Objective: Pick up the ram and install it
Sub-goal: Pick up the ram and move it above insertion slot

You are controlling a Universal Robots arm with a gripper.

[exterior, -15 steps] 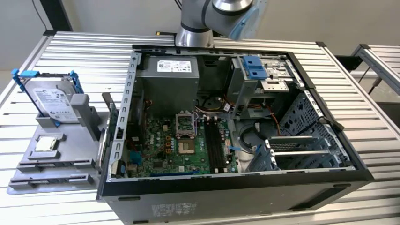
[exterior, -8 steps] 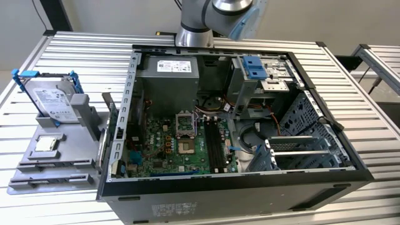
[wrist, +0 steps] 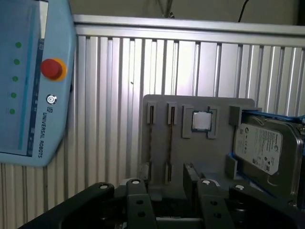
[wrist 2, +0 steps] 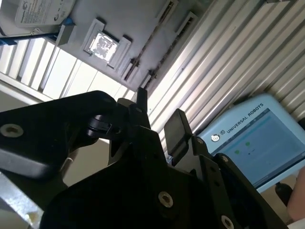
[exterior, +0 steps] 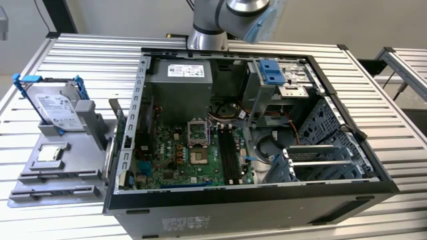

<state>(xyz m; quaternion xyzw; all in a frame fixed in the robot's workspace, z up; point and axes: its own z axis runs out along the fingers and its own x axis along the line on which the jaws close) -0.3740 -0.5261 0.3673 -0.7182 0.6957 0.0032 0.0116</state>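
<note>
Claw (wrist 2: pixel 158 109) well clear of grey holder (exterior: pixel 33 197), jaws moderately apart, empty. Ram (wrist: pixel 170 139) seen as thin dark strip standing on edge in a long slot of holder; a second like strip in neighbouring slot. Holder on slatted counter (exterior: pixel 373 100), lower left of exterior view, just beside open computer case (exterior: pixel 267 200). Hard drive (exterior: pixel 59 107) in blue frame upright at holder's upper end. Square silver chip (exterior: pixel 51 153) between drive and slots. Light-blue control tablet (wrist: pixel 28 95) with red button in first wrist view.
</note>
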